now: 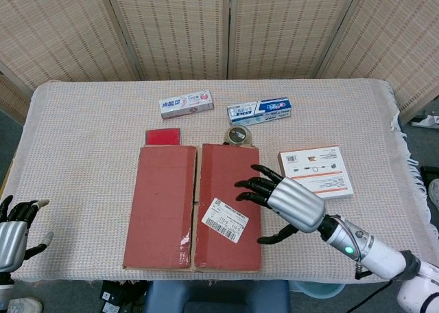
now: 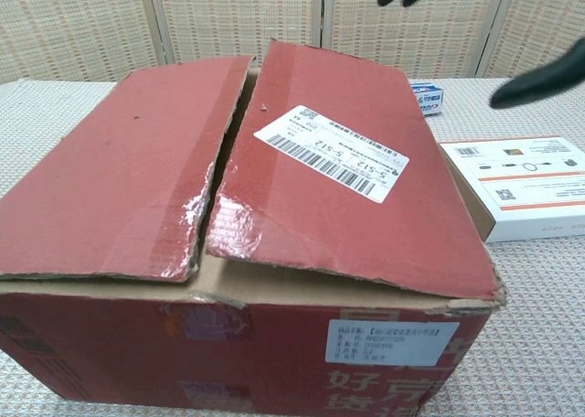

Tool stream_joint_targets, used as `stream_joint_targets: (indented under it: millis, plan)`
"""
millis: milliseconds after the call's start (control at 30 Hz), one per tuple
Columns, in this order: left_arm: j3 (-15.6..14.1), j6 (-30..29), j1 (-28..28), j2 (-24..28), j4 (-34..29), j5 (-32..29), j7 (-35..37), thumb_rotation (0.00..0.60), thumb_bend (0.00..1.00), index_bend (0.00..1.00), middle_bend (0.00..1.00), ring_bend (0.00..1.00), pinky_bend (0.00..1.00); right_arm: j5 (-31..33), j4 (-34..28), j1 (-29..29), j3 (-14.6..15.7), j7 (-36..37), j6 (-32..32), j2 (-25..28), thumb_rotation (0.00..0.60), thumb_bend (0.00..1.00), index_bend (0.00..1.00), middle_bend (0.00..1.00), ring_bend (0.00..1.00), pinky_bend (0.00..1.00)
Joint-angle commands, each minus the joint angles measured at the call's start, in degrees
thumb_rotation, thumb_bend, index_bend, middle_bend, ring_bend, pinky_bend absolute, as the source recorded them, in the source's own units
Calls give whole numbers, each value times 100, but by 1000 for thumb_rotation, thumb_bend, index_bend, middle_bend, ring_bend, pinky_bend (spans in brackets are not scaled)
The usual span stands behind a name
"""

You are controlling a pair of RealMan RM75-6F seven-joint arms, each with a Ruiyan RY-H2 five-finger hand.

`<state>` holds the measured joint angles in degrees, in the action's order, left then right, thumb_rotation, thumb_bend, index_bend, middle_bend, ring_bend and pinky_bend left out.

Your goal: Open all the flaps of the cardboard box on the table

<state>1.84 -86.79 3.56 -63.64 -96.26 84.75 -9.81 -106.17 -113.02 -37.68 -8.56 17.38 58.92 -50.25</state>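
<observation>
Hovering spread and empty, the right hand's (image 1: pixel 291 204) fingers (image 1: pixel 255 184) are held over the box's (image 1: pixel 192 206) right flap (image 1: pixel 228 203), mid-worktop (image 1: pixel 82 121). The flap could be pressed shut if they descend flat. There is no contact. The left hand (image 1: pixel 14 230), open, is cut off.

The right hand (image 1: pixel 288 202) hangs over the right flap (image 1: pixel 228 213) of the red cardboard box (image 1: pixel 193 206), fingers spread and empty, fingertips (image 1: pixel 248 184) pointing toward the seam. A white shipping label (image 1: pixel 225 219) lies just beside the fingers on the near side. A white and orange flat carton (image 1: pixel 315 173) sits just beyond the wrist. The left hand (image 1: pixel 14 227) rests open at the table's (image 1: pixel 82 121) near left edge, well apart from the box.
</observation>
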Motion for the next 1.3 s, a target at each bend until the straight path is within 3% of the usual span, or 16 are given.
stream_joint_targets:
  millis: [33,200,633,1067,1300]
  plan:
    - [-7,12,-12,3,11,-21,11,600,319,266,281,231,0,132,-23,-381,-138,181,-368,-257,373,133,253,183,176,0]
    - [-4,41,-23,18,8,-75,18,600,316,267,281,231,0,336,-13,-810,-219,110,-805,-527,343,113,253,184,174,0]
    - [10,84,-14,36,-18,-105,10,600,298,261,281,230,0,872,10,-1770,-386,-311,-1758,-1157,337,108,290,252,217,0]
    - [-9,158,-23,82,-39,-156,88,600,285,228,272,215,0,1295,-13,-2187,-294,-880,-2174,-1476,329,109,377,324,233,0]
    - [-23,219,-18,68,-21,-189,114,600,281,217,264,208,0,1458,-73,-2256,-196,-1232,-2241,-1525,329,109,435,395,289,0]
